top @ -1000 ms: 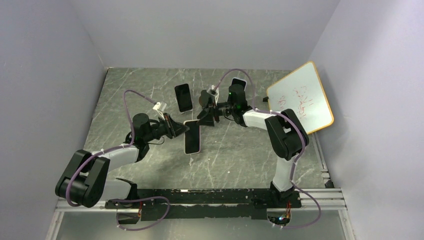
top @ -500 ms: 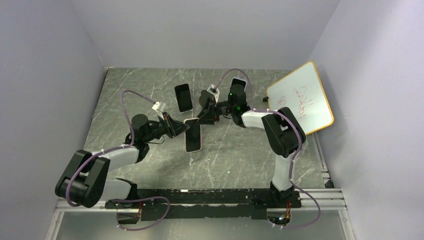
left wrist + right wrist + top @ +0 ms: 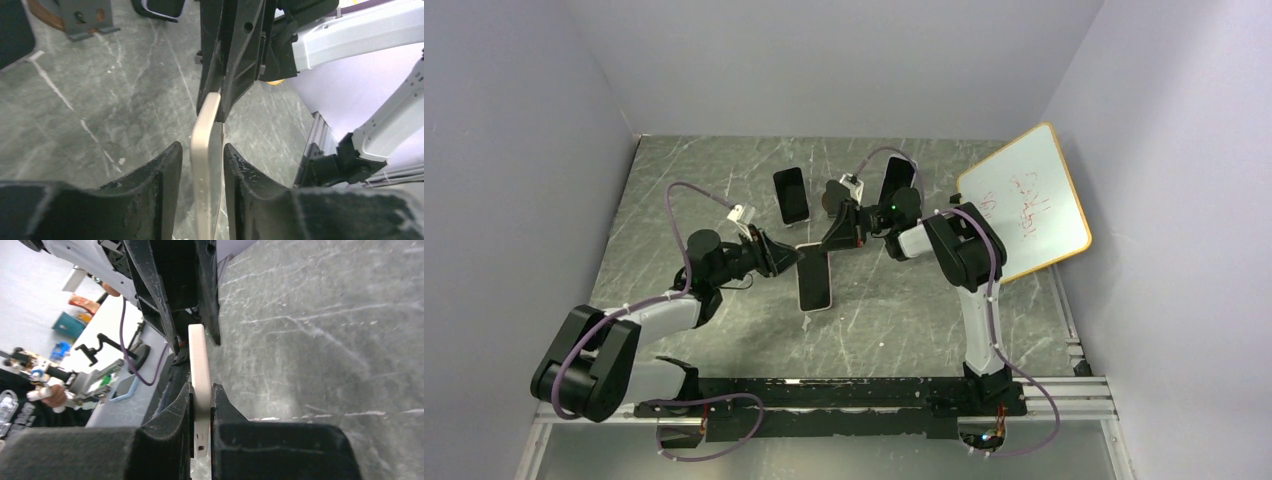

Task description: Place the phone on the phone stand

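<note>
Left pincer (image 3: 789, 260) straddles the cream-edged phone (image 3: 815, 285), fingers slightly spread with a sliver of gap showing. Looks like letting go, not gripping. Phone sits mid-worktop (image 3: 904, 310), apparently lifted off the surface. Right pincer (image 3: 201, 390) pinches the phone's far end and carries it. Reads as a handover to re-orient it for the stand, which I can't pick out confidently.
</note>
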